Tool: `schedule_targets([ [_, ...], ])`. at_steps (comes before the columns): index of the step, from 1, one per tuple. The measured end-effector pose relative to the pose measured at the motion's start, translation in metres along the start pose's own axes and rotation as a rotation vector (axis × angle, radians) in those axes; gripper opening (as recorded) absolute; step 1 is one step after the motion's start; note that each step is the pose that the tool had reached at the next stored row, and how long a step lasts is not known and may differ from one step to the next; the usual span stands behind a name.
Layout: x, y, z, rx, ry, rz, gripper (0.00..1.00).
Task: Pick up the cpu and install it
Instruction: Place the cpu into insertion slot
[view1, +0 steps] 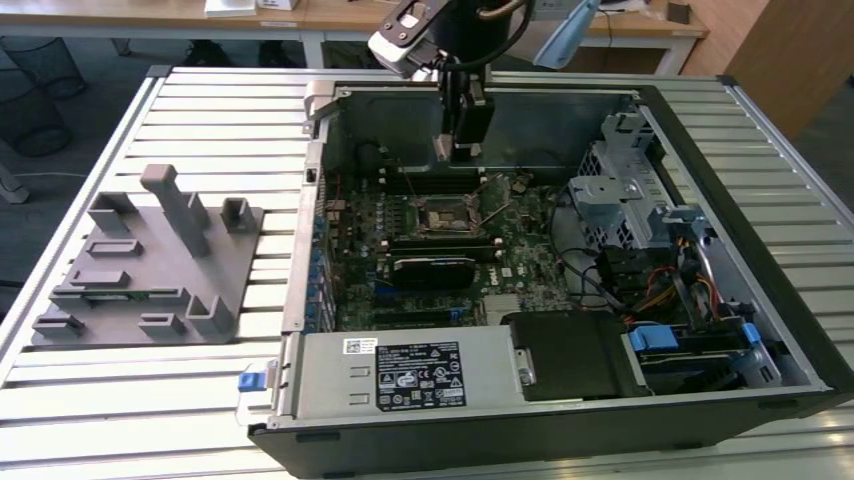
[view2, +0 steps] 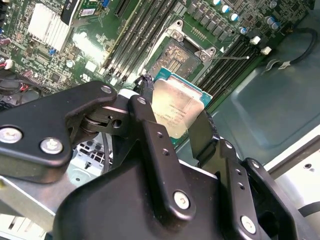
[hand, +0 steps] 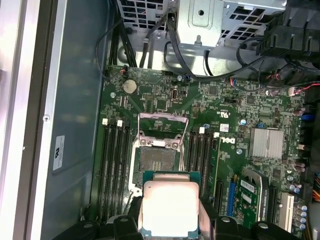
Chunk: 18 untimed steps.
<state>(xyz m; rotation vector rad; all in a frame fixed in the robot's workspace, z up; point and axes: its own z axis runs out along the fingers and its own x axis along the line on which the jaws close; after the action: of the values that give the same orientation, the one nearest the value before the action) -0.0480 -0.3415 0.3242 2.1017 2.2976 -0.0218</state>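
Note:
My gripper (view1: 461, 150) hangs inside the open computer case, above the motherboard (view1: 521, 255), and is shut on the cpu. In both wrist views the cpu (view2: 177, 105) (hand: 170, 205) is a flat square chip with a silvery top and a green rim, clamped by its edges between the two black fingers (view2: 145, 107). Below it and slightly ahead lies the open socket (hand: 157, 160) (view2: 175, 52) (view1: 441, 215), its metal frame lifted and its contact field bare. The chip is clear of the socket and not touching the board.
Memory slots (hand: 115, 165) flank the socket on both sides. A drive cage (view1: 627, 190) and cables (view1: 641, 290) stand at the exterior view's right, and a power supply (view1: 414, 375) sits at the near edge. A grey fixture tray (view1: 147, 270) lies outside the case on the slatted table.

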Motion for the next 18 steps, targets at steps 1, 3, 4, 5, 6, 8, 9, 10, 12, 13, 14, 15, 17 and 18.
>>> schedule_targets([
  [1, 0.0, 0.0, 0.0002, 0.0, 0.0, 0.0, 0.53],
  [3, 0.0, 0.0, 0.0004, 0.0, -0.0001, 0.0, 0.53],
  [4, 0.0, 0.0, 0.0007, 0.0, -0.0001, 0.0, 0.53],
  [5, 0.0001, 0.0, 0.0011, -0.0001, -0.0001, 0.0, 0.53],
  [6, 0.0, 0.0, 0.0013, -0.0001, -0.0001, 0.0, 0.53],
  [8, 0.0001, -0.0001, 0.0018, 0.0, -0.0003, 0.001, 0.53],
  [9, 0.0001, -0.0001, 0.0022, 0.0, -0.0003, 0.001, 0.53],
  [10, 0.0001, -0.0002, 0.0025, 0.0, -0.0002, 0.001, 0.53],
  [12, 0.0001, -0.0003, 0.0034, 0.0, -0.0003, 0.001, 0.53],
  [13, 0.0001, -0.0003, 0.004, 0.0, -0.0003, 0.001, 0.53],
  [14, 0.0002, -0.0004, 0.0045, 0.0, -0.0003, 0.001, 0.53],
  [15, 0.0002, -0.0005, 0.0057, 0.0, -0.0003, 0.001, 0.53],
  [17, 0.0003, -0.0005, 0.007, 0.0001, -0.0003, 0.001, 0.53],
  [18, 0.0003, -0.0006, 0.0084, 0.0001, -0.0003, 0.001, 0.53],
])
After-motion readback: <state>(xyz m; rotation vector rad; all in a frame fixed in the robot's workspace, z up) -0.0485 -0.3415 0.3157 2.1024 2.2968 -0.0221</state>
